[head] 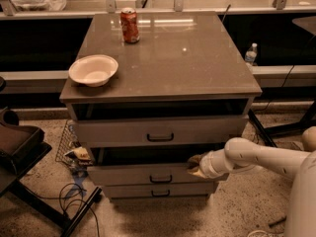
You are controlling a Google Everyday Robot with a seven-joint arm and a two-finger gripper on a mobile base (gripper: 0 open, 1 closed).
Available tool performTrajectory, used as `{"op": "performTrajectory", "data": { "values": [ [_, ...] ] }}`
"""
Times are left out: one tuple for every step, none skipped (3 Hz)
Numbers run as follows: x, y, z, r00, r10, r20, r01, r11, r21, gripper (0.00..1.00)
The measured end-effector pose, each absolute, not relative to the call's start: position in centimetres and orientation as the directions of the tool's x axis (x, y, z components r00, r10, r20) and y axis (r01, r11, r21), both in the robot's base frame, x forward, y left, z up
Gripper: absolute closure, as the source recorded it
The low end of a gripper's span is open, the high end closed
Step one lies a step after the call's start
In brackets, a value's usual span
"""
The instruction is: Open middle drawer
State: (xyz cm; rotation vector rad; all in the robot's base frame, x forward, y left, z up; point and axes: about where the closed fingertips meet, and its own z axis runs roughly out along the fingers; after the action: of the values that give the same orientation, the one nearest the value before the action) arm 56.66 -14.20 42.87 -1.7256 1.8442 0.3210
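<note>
The cabinet has three grey drawers. The middle drawer (pixel 148 174) has a flat front and a small black bar handle (pixel 161 179) at its centre. It stands a little out from the cabinet, with a dark gap above its front. My gripper (pixel 194 165) is at the top edge of this drawer's front, right of the handle, at the end of my white arm (pixel 256 157), which reaches in from the right.
The taller top drawer (pixel 158 131) stands slightly out above; the slim bottom drawer (pixel 158 190) is below. A white bowl (pixel 93 70) and a red can (pixel 130 25) sit on the cabinet top. A dark chair (pixel 17 147), cables (pixel 74 201) and clutter lie at the left; a water bottle (pixel 251 54) stands at the right.
</note>
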Motion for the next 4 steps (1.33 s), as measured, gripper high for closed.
{"op": "performTrajectory", "data": {
  "values": [
    [56.7, -14.2, 43.0, 0.012, -0.827, -0.563, -0.968, 0.131, -0.213, 1.00],
    [54.1, -14.2, 42.8, -0.012, -0.833, -0.553, -0.978, 0.124, -0.166, 1.00],
    [54.2, -14.2, 43.1, -0.012, -0.833, -0.553, -0.978, 0.124, -0.166, 1.00],
    [54.2, -14.2, 43.3, -0.012, -0.833, -0.553, -0.978, 0.124, -0.166, 1.00]
  ]
}}
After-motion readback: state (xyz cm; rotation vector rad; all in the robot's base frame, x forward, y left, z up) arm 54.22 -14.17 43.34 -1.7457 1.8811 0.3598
